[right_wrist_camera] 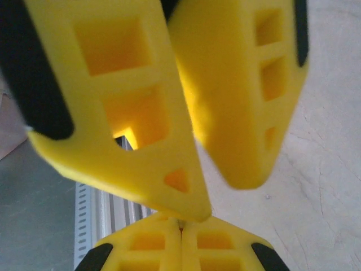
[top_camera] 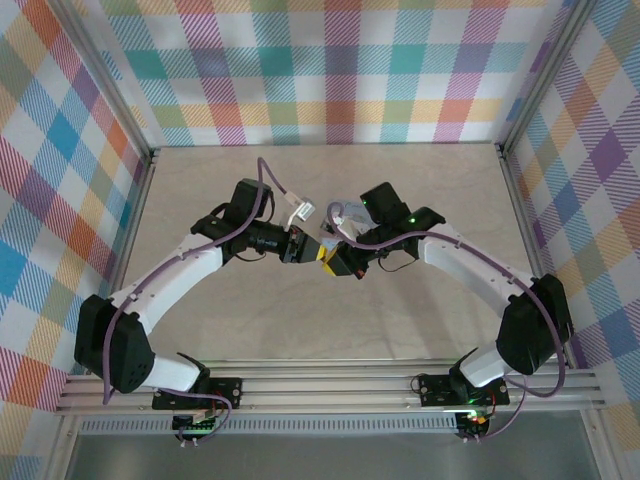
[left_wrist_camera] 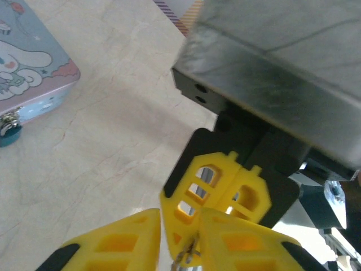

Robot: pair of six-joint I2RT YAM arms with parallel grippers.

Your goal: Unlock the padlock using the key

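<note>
The table (top_camera: 300,330) was pale and marbled, the walls (top_camera: 330,70) plaid. The padlock (left_wrist_camera: 8,135), small and teal, hung at a cartoon tin (left_wrist_camera: 31,62). The right gripper (right_wrist_camera: 180,228) was clenched; the left gripper was slightly open, though I could not tell whether it was moving.

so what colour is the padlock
The padlock is teal blue; the left wrist view shows it best.

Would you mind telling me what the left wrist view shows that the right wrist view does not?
Left wrist extra: the cartoon-printed tin with the small teal padlock by its clasp. Right wrist extra: a ribbed metal rail at lower left. Shared: the left gripper's fingers and the right gripper's fingers, tips close together above the pale table.
</note>
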